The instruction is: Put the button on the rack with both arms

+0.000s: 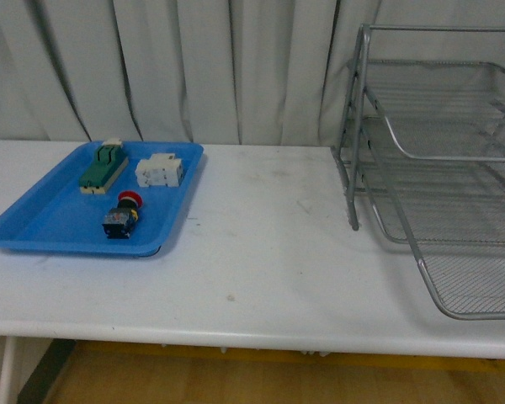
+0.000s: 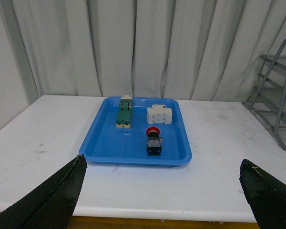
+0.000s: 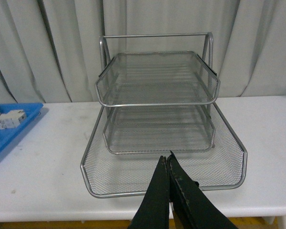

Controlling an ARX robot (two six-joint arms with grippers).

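The button (image 1: 122,216), with red cap and dark body, lies in the blue tray (image 1: 50,220) at the table's left; it also shows in the left wrist view (image 2: 153,141). The silver wire-mesh rack (image 1: 442,160) stands at the right, its bottom tier slid out toward the front edge. My left gripper (image 2: 164,191) is open and empty, well back from the tray near the table's front edge. My right gripper (image 3: 166,160) is shut and empty, in front of the rack's (image 3: 157,119) bottom tier. Neither arm shows in the front view.
In the tray, a green-and-cream block (image 1: 103,167) and white blocks (image 1: 159,171) lie behind the button. Grey curtains hang behind the white table (image 1: 261,252). The tray's corner shows in the right wrist view (image 3: 12,126).
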